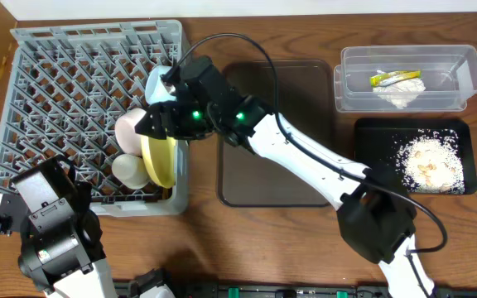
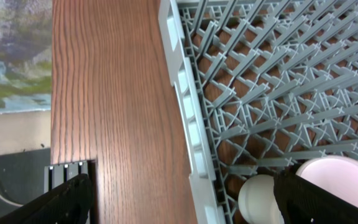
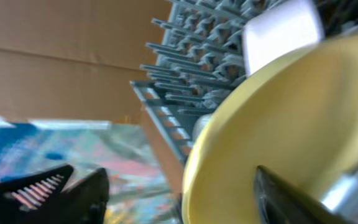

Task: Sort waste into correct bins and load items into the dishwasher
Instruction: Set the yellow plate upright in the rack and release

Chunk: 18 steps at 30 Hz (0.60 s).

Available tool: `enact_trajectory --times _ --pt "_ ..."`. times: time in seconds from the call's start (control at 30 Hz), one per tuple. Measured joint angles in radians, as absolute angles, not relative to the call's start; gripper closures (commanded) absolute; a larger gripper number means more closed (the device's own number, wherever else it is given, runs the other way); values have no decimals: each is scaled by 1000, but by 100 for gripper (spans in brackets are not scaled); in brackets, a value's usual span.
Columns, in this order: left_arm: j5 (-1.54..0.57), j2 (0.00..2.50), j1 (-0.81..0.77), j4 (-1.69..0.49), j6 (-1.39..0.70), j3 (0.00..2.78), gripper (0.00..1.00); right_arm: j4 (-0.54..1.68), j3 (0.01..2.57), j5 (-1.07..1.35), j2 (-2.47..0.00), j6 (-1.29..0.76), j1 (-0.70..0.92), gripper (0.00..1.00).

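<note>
Along the right wall of the dish rack point(image 1: 65, 91), toward its near right corner, the pale yellow plate point(image 1: 159, 157) stands on edge, tilted a little. Just to its left sit the pinkish-white bowl point(image 1: 128, 128) and the small white cup point(image 1: 129, 170), so close that I cannot tell whether they touch it. The light blue bowl point(image 1: 157, 81) shows further back. The right gripper point(image 1: 160, 124) hangs over the plate's upper rim, jaws spread, with the rim between them and not pinched as far as the wrist view shows. The left gripper point(image 2: 187, 196) sits by the rack's near left corner, jaws wide, holding nothing. Toward the bench's point(image 1: 305, 248) far right corner, the napkin point(image 1: 400, 93) and wrapper point(image 1: 392, 78) lie in the clear tub point(image 1: 470, 74), and the food scraps point(image 1: 429, 161) on the black tray point(image 1: 371, 132).

The likely trouble is the plate. If its lower edge is not seated between pegs it may fall onto the bowl and cup, or over the low wall. A finger catching the rim on the way up would do the same
</note>
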<state>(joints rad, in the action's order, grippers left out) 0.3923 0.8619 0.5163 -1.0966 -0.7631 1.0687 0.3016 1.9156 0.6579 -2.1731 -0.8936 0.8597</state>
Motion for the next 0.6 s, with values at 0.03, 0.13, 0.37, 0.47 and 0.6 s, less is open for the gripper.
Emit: enact_trajectory --times 0.03,0.13,0.37,0.47,0.6 --pt "393 862 516 -1097 -763 1069 6 329 1916 640 -2164 -879 857 11" --pt "392 862 516 -1097 -763 1069 6 445 1915 563 -2117 -827 842 1" --pt "392 862 516 -1097 -763 1069 6 706 1914 357 -1878 -687 755 1" --pt "392 862 516 -1097 -763 1069 6 864 1918 253 -1774 -635 699 1" --pt "392 862 516 -1097 -763 1069 6 1119 1923 61 -1687 -601 637 1"
